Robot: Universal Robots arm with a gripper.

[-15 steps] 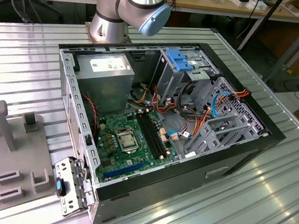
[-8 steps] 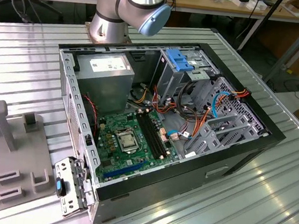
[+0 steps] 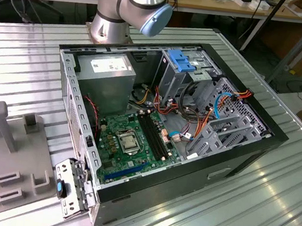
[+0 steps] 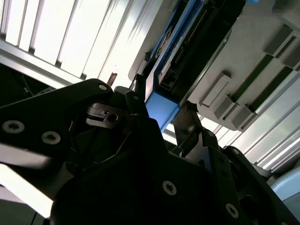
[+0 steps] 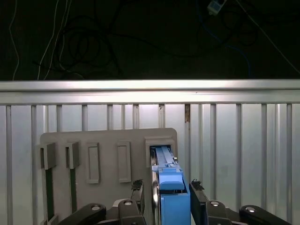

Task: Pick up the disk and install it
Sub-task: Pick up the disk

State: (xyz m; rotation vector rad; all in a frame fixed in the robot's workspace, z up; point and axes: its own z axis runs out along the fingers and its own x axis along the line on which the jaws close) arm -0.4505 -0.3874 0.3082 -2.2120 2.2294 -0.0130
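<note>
"One disk (image 5: 171, 197), then. How does it look?"

"Edge-on in the first wrist view: a blue rail ending in a blue cap, with a thin pale metal edge beside it. The second wrist view shows a dark flank under the rail."

"Where is it?"

"Standing in a slot of the grey holder (image 5: 108, 145), which lies on the ribbed table (image 5: 234, 154). Two narrower slots of that holder each hold a dark green strip (image 5: 47, 187)."

"And the case?"

"The open case (image 3: 197, 186) stands to the exterior view's right of the holder. Inside are a green board (image 3: 132, 138), a grey box (image 3: 108, 78), cables (image 3: 202, 119) and a cage (image 3: 171, 80) topped by a blue latch (image 3: 180, 60)."

"Which way does the disk point?"

"Its thin side and cap face the gripper (image 5: 166, 185), and the rail runs lengthwise away from it, in line with the holder's slots. Whether that length is upright or laid along the holder, I cannot tell."

"The pincer?"

"Narrow, straddling the cap, with one of the fingers (image 5: 138, 192) on each side. A sliver of gap shows on one side, so it is not clamped."
</note>
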